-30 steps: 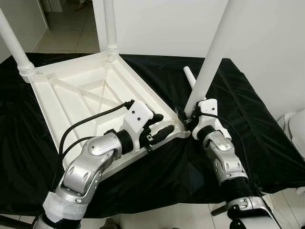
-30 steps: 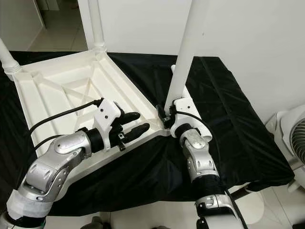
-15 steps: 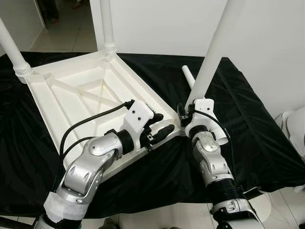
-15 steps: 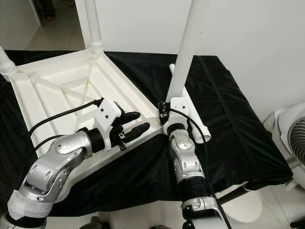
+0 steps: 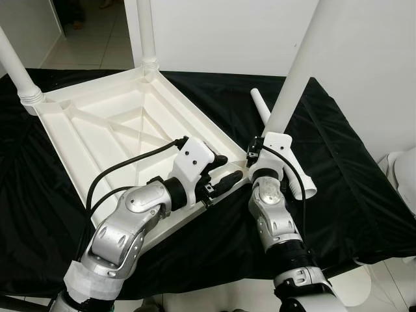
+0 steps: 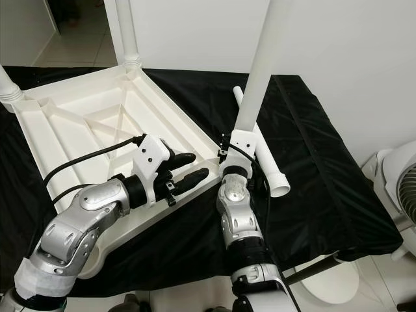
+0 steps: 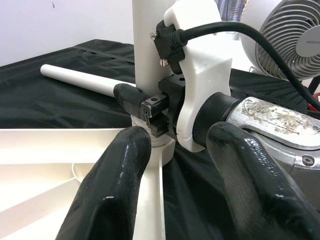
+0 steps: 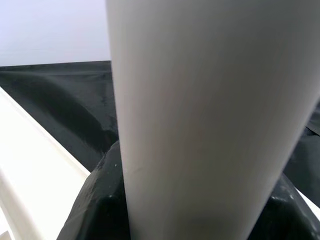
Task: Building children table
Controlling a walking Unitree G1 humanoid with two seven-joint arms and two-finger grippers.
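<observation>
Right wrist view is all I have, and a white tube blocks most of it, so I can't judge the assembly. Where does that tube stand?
Observer: The upright leg stands at the near corner of the upturned white tabletop, with the right pincer shut on its base.
Operator: What is the left arm doing?
Observer: The left pincer is open, hovering above the tabletop's rim just beside that corner.
Operator: Any legs left to fit?
Observer: One spare leg lies on the black cloth behind the right arm. Two other legs already stand in the far corners.
</observation>
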